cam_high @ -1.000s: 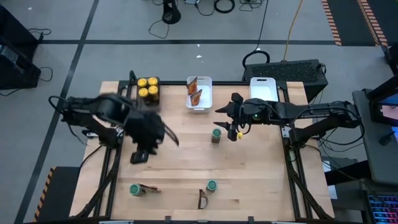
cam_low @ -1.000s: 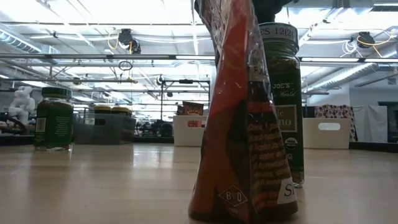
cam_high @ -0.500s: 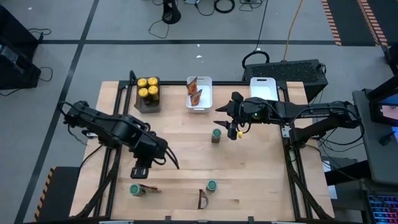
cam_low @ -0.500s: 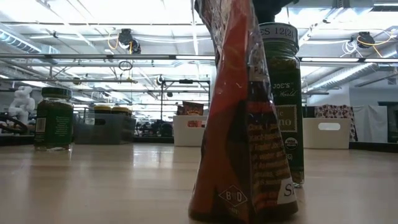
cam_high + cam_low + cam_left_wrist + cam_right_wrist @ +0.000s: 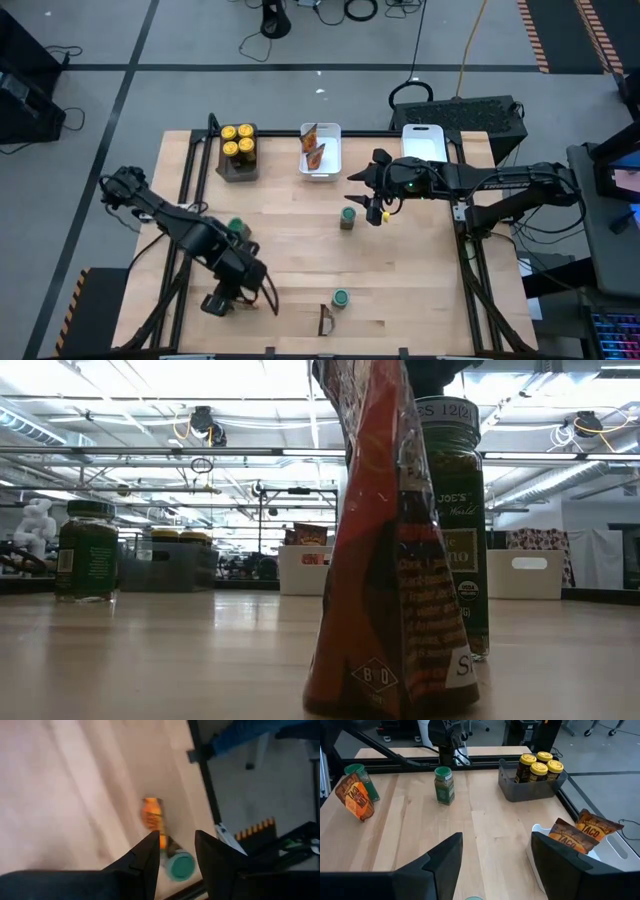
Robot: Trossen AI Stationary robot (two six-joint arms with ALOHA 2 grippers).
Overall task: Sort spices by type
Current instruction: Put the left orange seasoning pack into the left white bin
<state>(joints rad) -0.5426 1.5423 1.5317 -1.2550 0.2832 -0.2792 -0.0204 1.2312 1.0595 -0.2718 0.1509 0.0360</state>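
- Near the front left corner of the table [image 5: 420, 260], the left tool [image 5: 222, 301] hangs low over a green-lidded jar [image 5: 180, 865] and a flat orange packet [image 5: 152, 815]; only the two wrist views show these two, lying just beside each other, while from above the arm covers them
- Its fingers [image 5: 148, 856] stand narrowly apart with nothing between them, the jar showing through the gap below
- From above, the left arm runs bent from the table's left edge down toward the front
- Another green-lidded jar [image 5: 236, 227] shows just behind that arm
- Stretched in from the right side, the right arm holds the right tool [image 5: 376, 207] beside a green-lidded jar at mid-table [image 5: 348, 215]; the fingers [image 5: 440, 865] are fairly wide and hold nothing
- Four yellow-lidded jars [image 5: 237, 140] sit in the dark tray [image 5: 238, 170] at the back left, and two packets [image 5: 313, 148] in the middle white tray [image 5: 320, 175]; the right wrist view shows both groups from the side
- The far right white tray [image 5: 423, 142] stands at the back
- At the front edge, a standing packet [image 5: 325, 321] and a green-lidded jar [image 5: 341, 298] fill the low view close up
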